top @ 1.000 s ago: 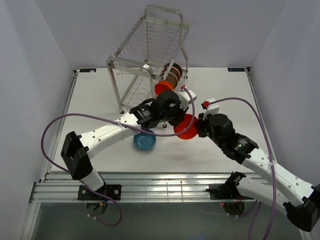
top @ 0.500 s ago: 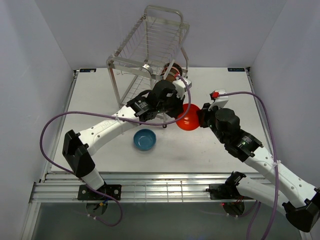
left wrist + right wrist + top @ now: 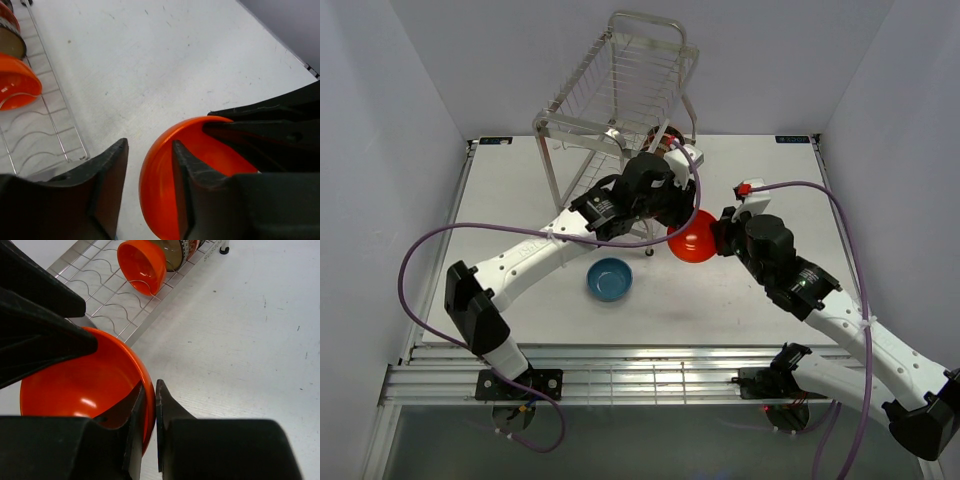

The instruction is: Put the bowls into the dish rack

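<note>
1. Right gripper (image 3: 150,385): jaws closed on the rim of an orange bowl (image 3: 85,380), one finger inside the hollow and one on the outer wall. The pinch is plain from the right wrist.
2. Held bowl (image 3: 692,240): roughly level, hollow facing up. From above it sits just off the rack's near right corner, between the two grippers.
3. Left gripper (image 3: 149,145): jaws apart. From the left wrist the bowl's (image 3: 160,200) outer edge shows in the gap, and one finger (image 3: 187,190) lies across the bowl's face (contact cannot be told). From above, this gripper (image 3: 670,205) is just beside the bowl on the rack side.
4. Rack (image 3: 620,110): stands at the far middle of the table (image 3: 520,190). The upper basket shows bare wire.
5. Lower tier (image 3: 100,290): a second orange bowl (image 3: 142,262) stands on edge in the wavy slots, with a brown bowl (image 3: 177,255) touching behind it. Both also show at the left edge of the left wrist view, orange (image 3: 15,85) and brown (image 3: 10,37).
6. Blue bowl (image 3: 609,278): upright on the table under the left forearm, near the held bowl but apart from it, outside the rack.
</note>
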### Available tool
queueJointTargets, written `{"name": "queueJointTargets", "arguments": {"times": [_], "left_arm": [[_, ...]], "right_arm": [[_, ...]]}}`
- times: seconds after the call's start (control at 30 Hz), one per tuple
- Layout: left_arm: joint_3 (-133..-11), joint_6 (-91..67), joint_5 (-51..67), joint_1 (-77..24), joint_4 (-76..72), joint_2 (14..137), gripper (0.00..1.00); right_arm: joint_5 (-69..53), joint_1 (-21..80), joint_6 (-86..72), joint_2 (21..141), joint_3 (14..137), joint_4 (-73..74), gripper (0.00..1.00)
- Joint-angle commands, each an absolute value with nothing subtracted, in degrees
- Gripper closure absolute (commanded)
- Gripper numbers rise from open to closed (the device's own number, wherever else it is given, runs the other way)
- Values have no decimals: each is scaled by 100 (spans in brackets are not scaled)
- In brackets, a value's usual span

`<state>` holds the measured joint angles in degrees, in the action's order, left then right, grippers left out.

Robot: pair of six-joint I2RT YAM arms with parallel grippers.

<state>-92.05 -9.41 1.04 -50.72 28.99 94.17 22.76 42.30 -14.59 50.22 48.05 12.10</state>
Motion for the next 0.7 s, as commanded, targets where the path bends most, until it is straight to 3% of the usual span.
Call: {"name": "queueJointTargets", "arguments": {"times": [0.0, 0.23, 0.3, 0.4, 0.53, 0.67], "left_arm": [[-9492, -730, -228, -5071, 2549, 9079, 47], [-9677, -318, -19, -5071, 2268, 8720, 30], [-9572, -211, -9, -5071, 2005, 8377, 17], [-9885, -307, 183, -4739, 2056, 8095, 8], [-10449, -992, 606, -3360, 2373, 7919, 2], [-10608, -1458, 196, -1912, 2723, 7586, 2]], "right_arm": [[2347, 4184, -1459, 4931, 5054, 940, 92], [2855, 4122, -1108, 4948, 4940, 844, 92], [3084, 4061, -836, 5001, 4730, 441, 92], [3086, 3780, -28, 5027, 4230, -823, 92], [2848, 3455, 1158, 5316, 3868, -2510, 92], [2454, 3252, 2386, 6053, 3639, -4338, 92]]}}
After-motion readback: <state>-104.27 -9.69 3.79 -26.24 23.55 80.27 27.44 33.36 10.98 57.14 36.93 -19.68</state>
